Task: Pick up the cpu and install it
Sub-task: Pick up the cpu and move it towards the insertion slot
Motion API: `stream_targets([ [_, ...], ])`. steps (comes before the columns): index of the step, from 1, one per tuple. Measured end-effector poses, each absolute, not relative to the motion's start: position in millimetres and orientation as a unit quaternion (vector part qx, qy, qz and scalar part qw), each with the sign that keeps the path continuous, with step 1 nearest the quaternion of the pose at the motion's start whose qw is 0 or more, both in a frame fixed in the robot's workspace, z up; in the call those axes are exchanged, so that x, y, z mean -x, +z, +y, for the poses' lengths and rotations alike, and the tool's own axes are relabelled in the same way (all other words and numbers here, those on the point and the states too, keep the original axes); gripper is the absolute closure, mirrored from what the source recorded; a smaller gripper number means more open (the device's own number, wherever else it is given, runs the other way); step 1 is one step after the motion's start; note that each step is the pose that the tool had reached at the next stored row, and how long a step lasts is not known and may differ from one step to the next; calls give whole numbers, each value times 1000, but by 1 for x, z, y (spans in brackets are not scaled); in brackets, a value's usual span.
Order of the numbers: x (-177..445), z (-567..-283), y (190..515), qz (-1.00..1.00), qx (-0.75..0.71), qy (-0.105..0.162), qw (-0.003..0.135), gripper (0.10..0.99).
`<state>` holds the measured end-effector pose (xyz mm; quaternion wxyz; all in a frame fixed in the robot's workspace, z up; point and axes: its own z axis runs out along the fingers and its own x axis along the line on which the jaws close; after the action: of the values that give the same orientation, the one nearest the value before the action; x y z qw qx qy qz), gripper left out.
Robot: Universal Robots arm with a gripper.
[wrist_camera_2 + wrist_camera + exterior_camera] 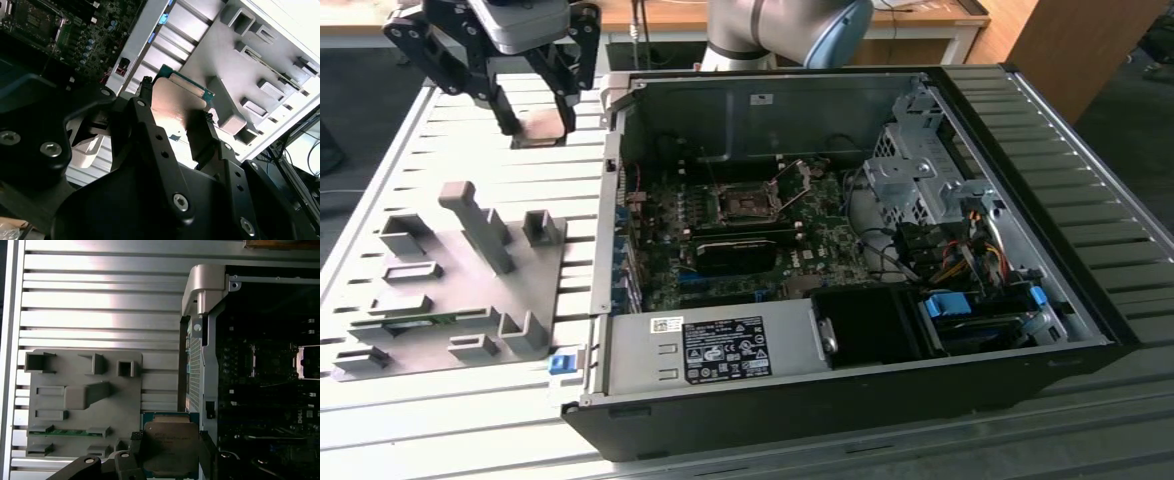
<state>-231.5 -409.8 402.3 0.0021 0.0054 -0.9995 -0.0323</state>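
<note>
One cpu (544,124) lifted, install pending
Exterior view: my hand (542,126) clamps it above the worktop (454,152), well apart from the socket (750,203). Second wrist view: fingers (150,125) pinch its edges. First wrist view: I judge seating wants square alignment

Computer case (761,100) lies open on table (467,425). Motherboard (834,215) inside it, socket (750,203) near the board's middle. Parts holder (454,290) on table, at the exterior view's left of case. Behind holder, beside the case's far corner: gripper (540,118), cpu (547,128) between its fingers.
</note>
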Motion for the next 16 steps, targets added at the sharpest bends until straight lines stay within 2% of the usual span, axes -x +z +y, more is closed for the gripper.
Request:
stream_targets([
  [16,202,-409,402,-999,-5,-32,2,557],
])
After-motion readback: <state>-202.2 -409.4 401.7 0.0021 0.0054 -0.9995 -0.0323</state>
